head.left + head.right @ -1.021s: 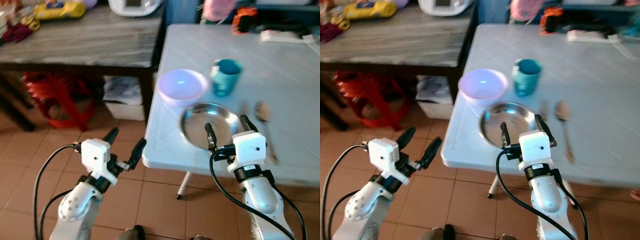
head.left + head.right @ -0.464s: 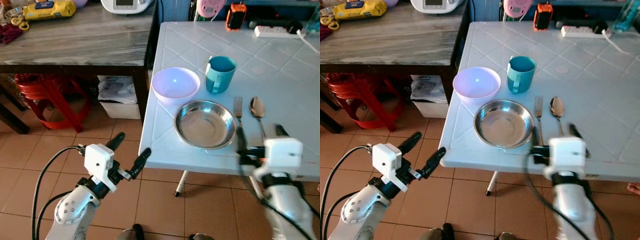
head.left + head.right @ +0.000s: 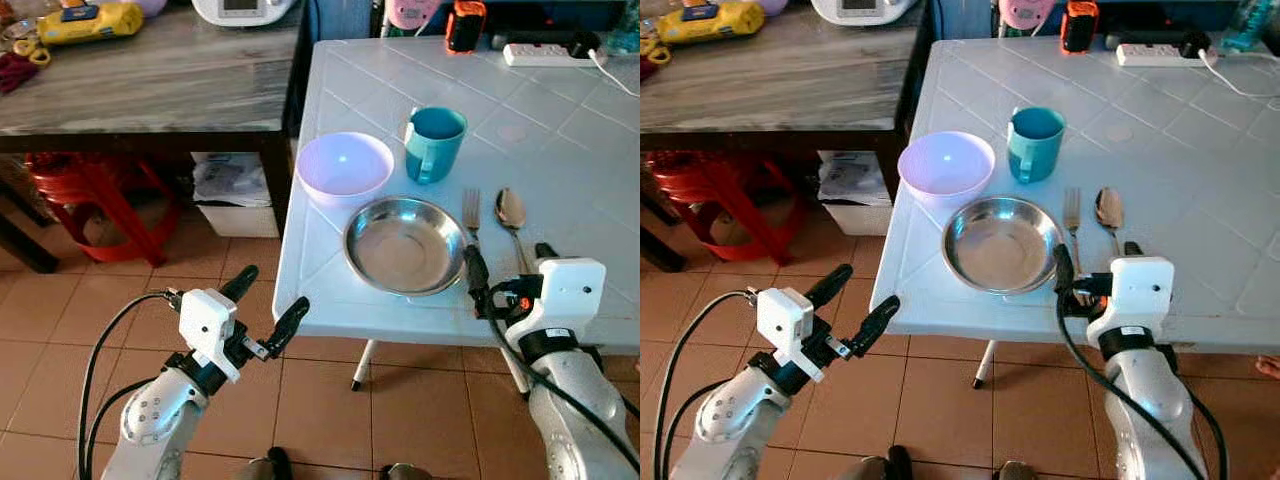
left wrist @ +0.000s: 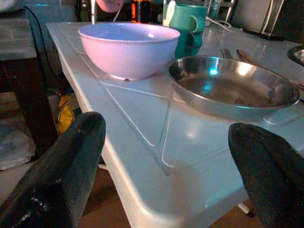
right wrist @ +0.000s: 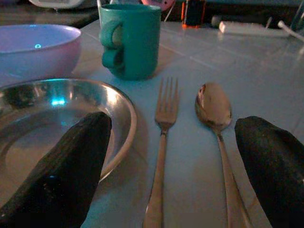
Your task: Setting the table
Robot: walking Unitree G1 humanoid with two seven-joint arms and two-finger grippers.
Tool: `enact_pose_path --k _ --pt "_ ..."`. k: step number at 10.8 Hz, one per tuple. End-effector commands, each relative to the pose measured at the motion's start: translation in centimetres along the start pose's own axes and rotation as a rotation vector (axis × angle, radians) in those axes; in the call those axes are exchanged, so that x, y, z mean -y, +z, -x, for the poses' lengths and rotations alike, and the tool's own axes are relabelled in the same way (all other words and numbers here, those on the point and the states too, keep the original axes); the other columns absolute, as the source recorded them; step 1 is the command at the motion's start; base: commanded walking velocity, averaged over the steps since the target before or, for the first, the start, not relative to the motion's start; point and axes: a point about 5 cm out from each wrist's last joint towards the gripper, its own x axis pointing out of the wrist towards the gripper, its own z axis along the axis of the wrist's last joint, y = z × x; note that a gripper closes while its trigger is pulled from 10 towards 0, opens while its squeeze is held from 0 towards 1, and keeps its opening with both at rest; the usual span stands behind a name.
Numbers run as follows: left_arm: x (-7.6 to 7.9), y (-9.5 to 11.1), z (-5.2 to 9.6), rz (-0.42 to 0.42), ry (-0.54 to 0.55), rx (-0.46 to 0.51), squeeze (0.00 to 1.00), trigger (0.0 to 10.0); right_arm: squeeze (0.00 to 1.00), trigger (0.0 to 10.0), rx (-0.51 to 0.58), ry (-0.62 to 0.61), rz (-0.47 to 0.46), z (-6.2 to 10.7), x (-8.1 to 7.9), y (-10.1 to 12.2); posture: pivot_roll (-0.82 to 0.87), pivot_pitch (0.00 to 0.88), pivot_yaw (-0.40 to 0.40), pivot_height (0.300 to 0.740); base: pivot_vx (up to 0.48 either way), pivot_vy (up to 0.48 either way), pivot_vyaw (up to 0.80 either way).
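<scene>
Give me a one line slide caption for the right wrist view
Open right hand low over the table, its fingers straddling fork and spoon, beside a steel plate, teal mug and lilac bowl.

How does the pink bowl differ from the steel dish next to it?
The pink bowl is matte plastic-looking, deep, with steep sides; the steel dish is shiny metal, wide and shallow. The bowl sits near the table's left corner, beside the teal mug; the dish sits nearer the front edge, left of the fork. Both are upright and empty.

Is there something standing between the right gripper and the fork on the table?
Nothing visible does. The right gripper is open, low over the table, and the fork lies straight ahead between its fingers.
</scene>
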Motion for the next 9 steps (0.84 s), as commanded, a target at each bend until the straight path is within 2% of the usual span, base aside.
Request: enact_pose_path --k 1,3,5,9 --pt "0.0 -0.2 0.1 -0.004 -0.005 -0.003 0.0 10.0 0.0 10.0 -0.011 0.01 -0.042 -0.1 -0.1 0.1 -0.16 0.219 0.079 0.74 0.0 0.0 0.0" --pt "0.2 -0.3 0.3 0.003 -0.047 0.004 0.0 10.0 0.0 10.0 -0.037 0.052 -0.073 -0.7 -0.4 -0.1 -0.15 0.219 0.072 0.74 0.0 0.0 0.0" --pt "-0.1 -0.6 0.8 -0.025 -0.046 -0.003 0.0 10.0 0.0 10.0 -0.066 0.084 -0.148 -1.3 -0.5 -0.2 -0.15 0.217 0.072 0.74 0.0 0.0 0.0" --pt "-0.3 -0.7 1.1 -0.046 -0.04 -0.002 0.0 10.0 0.0 10.0 -0.133 0.118 -0.233 -1.5 -0.9 -1.3 -0.14 0.215 0.074 0.74 0.0 0.0 0.0"
